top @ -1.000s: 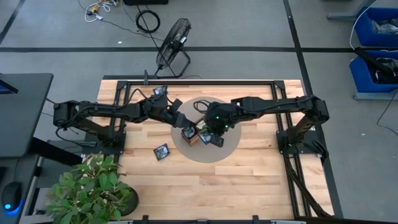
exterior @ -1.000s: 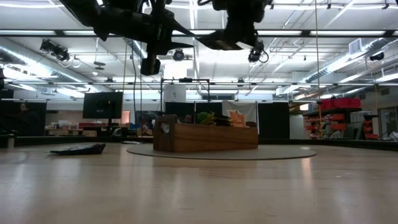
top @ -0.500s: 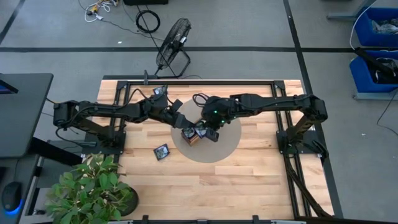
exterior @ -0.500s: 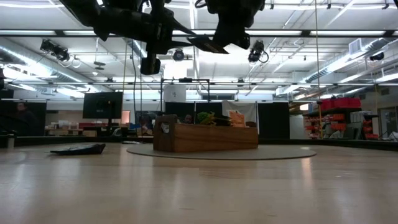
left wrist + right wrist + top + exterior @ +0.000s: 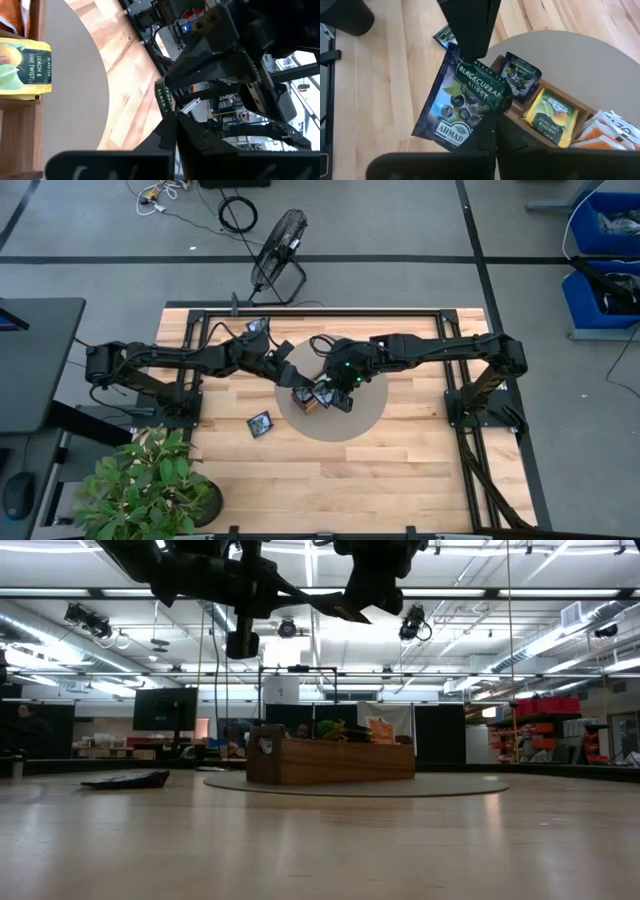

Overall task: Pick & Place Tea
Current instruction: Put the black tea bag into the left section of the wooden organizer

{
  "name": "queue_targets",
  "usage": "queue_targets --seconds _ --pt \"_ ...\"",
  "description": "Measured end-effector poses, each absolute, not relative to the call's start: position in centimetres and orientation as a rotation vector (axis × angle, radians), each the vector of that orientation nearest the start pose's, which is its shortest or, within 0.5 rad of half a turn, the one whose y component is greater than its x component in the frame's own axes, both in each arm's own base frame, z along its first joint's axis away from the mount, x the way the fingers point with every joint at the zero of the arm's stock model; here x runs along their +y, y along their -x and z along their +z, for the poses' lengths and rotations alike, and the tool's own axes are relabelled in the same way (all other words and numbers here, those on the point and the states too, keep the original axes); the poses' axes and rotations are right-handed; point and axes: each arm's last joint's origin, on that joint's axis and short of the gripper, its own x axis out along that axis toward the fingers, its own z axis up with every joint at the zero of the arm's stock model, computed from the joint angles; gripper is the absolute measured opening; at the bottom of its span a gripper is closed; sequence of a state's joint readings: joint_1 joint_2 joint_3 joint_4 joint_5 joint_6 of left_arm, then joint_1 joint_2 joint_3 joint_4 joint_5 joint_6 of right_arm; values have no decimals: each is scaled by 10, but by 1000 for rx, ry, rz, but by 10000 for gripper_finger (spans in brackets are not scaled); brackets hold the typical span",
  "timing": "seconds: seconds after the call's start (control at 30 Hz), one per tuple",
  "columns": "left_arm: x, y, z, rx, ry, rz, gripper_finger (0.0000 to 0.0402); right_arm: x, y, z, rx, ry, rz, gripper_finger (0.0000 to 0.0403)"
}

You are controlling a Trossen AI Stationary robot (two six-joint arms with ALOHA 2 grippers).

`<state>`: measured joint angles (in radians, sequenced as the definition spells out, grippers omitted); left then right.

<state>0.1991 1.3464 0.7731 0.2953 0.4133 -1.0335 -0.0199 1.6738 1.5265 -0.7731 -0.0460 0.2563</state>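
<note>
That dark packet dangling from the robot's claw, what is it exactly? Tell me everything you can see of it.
The dark navy glossy tea-bag packet is a flat square sachet printed with blackcurrants, green leaves and the words "Blackcurrant Burst" and "Ahmad". It hangs tilted in the air, pinched at one edge by the right gripper, with another dark finger overlapping its opposite edge. It is above the edge of the brown wooden tray, where a similar navy packet and a yellow packet stand.

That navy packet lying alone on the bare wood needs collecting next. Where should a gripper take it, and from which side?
Probably from straight above, fingers closing across two opposite edges: the loose navy packet lies flat with bare table around it. The right gripper, over the tray, holds a blackcurrant packet; the left gripper is beside it.
</note>
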Motion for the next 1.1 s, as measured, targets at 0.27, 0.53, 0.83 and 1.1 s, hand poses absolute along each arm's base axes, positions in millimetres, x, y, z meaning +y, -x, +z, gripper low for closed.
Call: queue_targets --seconds 0.27,0.53,0.83,1.1 --pt "46 -287 252 360 1108 -65 4 -6 -357 313 910 -256 -99 0" --pt "46 -287 252 367 1132 -66 44 -5 -356 313 924 -255 -99 0" --pt "46 -287 251 368 1146 -56 139 -5 -354 312 941 -255 -100 0" --pt "45 -287 249 396 1148 -73 160 -6 -358 314 896 -258 -98 0"
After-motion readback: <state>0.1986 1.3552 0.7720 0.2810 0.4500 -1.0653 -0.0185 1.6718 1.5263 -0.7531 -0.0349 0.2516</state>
